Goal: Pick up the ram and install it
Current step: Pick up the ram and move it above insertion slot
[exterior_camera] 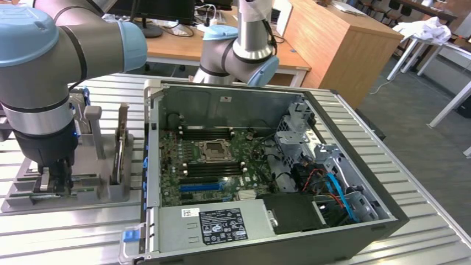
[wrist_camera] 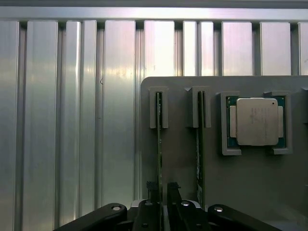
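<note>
A ribbed metal surface carries an open computer case lying on its side, with its motherboard facing up. At the exterior view's left the arm reaches straight down over a grey holder, which sits on the surface just beside the case. The pincer is low over the holder there.

In the wrist view the holder has two narrow slots and a square recess. The ram stands on edge in the slot nearest the holder's side edge. Its length runs into the pincer, which sits over the middle of it. Whether the pincer is clenched on the ram or released I cannot tell; it seems close against the board's faces. A second stick stands on edge in the next slot, parallel to the ram and apart from it. The processor lies flat in the recess, on the far side of the second stick from the ram.
</note>
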